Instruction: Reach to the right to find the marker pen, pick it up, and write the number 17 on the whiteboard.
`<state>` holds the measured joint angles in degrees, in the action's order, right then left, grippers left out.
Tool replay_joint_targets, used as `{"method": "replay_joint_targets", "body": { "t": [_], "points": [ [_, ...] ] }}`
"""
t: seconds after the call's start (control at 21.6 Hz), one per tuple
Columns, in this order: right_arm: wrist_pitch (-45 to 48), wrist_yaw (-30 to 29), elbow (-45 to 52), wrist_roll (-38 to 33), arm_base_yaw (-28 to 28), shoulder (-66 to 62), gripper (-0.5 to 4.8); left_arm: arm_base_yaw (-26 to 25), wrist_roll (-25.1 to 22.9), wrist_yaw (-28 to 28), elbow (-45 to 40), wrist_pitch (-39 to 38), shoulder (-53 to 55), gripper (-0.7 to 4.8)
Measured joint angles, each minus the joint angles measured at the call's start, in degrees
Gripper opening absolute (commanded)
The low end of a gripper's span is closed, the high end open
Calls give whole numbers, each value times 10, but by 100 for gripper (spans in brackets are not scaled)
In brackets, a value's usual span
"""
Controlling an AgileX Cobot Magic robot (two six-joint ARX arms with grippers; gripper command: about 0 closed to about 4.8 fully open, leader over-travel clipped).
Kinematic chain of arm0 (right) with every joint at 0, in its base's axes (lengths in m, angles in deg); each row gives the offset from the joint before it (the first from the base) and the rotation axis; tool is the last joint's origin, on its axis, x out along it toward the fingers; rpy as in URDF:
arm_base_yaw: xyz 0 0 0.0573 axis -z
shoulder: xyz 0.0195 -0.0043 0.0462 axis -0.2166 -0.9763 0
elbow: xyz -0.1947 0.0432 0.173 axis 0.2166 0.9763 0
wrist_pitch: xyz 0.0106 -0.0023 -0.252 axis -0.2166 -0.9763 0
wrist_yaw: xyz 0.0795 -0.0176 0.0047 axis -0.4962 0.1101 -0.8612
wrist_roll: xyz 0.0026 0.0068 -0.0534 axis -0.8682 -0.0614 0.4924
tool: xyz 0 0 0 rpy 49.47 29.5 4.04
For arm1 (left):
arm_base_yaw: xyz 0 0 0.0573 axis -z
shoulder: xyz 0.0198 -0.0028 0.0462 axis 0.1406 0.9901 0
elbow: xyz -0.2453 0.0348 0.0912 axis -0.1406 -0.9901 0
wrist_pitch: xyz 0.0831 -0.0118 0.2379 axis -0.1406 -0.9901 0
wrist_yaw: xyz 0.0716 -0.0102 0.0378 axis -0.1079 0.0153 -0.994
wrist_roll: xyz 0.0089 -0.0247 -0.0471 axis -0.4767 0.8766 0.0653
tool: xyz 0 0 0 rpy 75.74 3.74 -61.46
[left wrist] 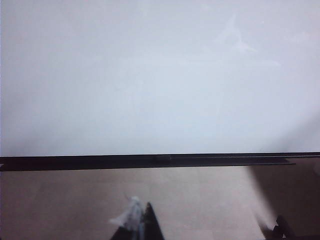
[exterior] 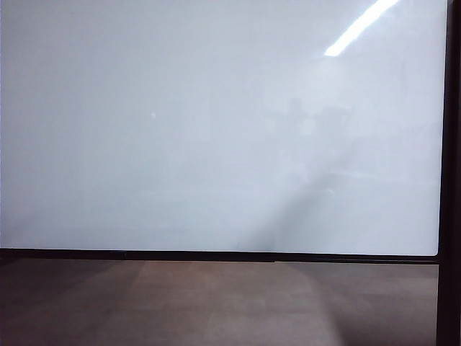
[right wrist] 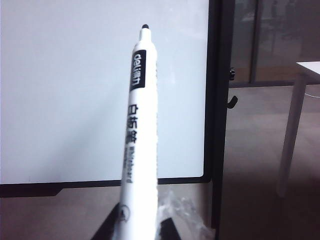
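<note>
Facing whiteboard (exterior: 216, 130): right gripper (right wrist: 137, 227) (marker pen (right wrist: 139, 130))

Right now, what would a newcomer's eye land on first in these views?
The white marker pen, held upright in the right gripper with its uncapped black tip toward the whiteboard, fills the right wrist view. The whiteboard is blank and spans the exterior view, with a ceiling-light streak reflected at its upper right. The left gripper sits low before the board's bottom frame, holding nothing.
</note>
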<state>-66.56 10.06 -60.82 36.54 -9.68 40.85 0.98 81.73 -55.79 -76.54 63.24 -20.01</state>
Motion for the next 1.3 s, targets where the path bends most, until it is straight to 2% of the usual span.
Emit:
{"method": "replay_joint_targets", "body": {
  "t": [1.3],
  "points": [
    [0,0,0,1,10,0,-1,0,0,0,0,0,0,-5]
  ]
}}
